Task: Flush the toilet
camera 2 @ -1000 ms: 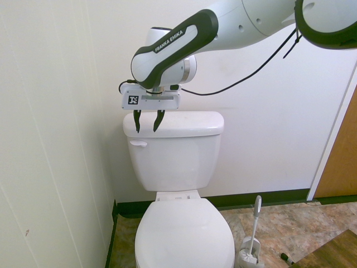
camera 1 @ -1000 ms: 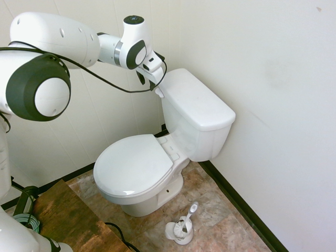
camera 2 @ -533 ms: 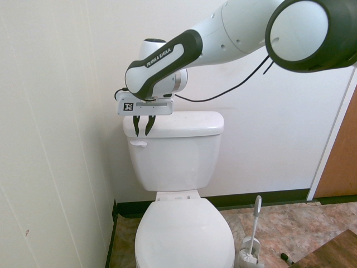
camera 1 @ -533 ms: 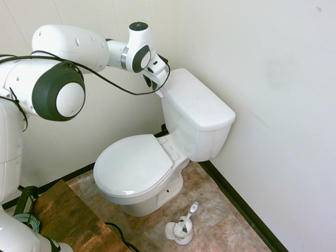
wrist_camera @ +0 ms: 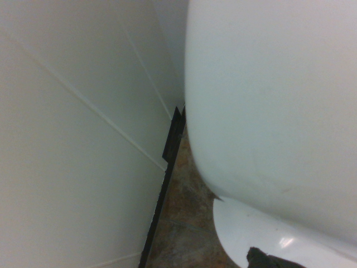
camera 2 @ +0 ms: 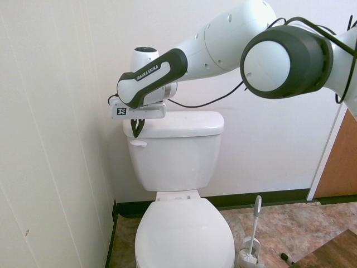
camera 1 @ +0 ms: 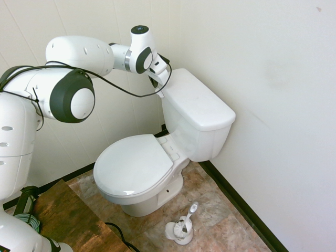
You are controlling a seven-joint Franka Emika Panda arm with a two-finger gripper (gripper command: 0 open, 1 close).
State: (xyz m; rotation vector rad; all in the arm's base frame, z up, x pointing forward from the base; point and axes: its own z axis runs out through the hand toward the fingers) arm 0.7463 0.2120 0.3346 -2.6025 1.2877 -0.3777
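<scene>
The toilet (camera 2: 178,156) is glossy white, with its seat lid (camera 2: 184,234) down and a boxy tank under a flat lid. A small white flush lever (camera 2: 138,143) sits on the tank's front at the corner nearest the side wall. My gripper (camera 2: 135,130) hangs at that corner, fingers together and pointing down, its tips just above the lever with nothing between them. In the first exterior view the gripper (camera 1: 155,83) is at the tank's (camera 1: 197,113) wall-side corner, above the lever (camera 1: 159,94). The wrist view shows the tank's white side (wrist_camera: 268,100) close up.
A white toilet brush in its holder (camera 2: 251,245) stands on the tiled floor beside the bowl, also seen in the first exterior view (camera 1: 181,227). A panelled wall (camera 2: 56,139) runs close along the tank's lever side. A brown wooden surface (camera 1: 63,215) lies in front of the toilet.
The fingers have closed from wide apart to together. The gripper has shifted along the tank's front edge toward the side wall, ending over the lever.
</scene>
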